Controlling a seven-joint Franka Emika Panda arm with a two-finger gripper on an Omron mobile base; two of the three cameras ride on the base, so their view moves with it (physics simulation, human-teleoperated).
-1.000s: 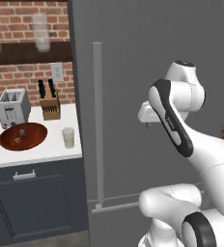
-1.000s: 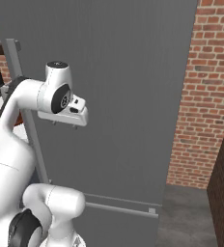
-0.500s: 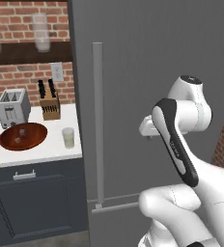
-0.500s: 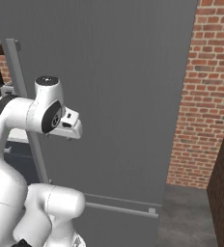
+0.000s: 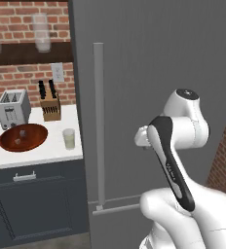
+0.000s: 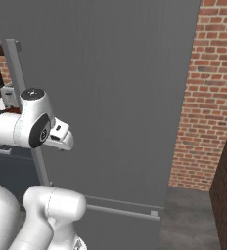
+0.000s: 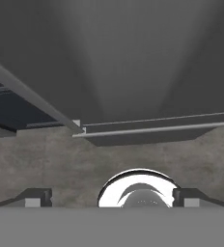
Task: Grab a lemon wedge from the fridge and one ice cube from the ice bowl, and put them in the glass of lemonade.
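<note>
The fridge [image 5: 149, 73] is a tall dark grey cabinet with its doors closed, so the lemon wedge is hidden. A long vertical bar handle [image 5: 99, 126] runs down the left edge of its upper door. On the white counter to the left, the reddish-brown ice bowl [image 5: 22, 137] holds small clear cubes. The glass of lemonade [image 5: 68, 139] stands just right of the bowl. My arm is folded in front of the fridge with its hand [image 5: 143, 139] pointing down and apart from the door. My gripper [image 7: 111, 198] is open, its fingertips [image 7: 35, 197] wide apart and holding nothing.
A toaster [image 5: 12, 108] and a knife block [image 5: 50, 104] stand behind the bowl. Frosted glasses [image 5: 42, 31] sit on a shelf above. A horizontal bar [image 6: 120, 210] crosses the fridge's base. A brick wall [image 6: 208, 97] is to the right. Grey floor [image 7: 46, 159] lies below.
The arm has folded further, and the hand has dropped lower and drawn back from the fridge door. The gripper stays open. The fridge and the counter things have not moved.
</note>
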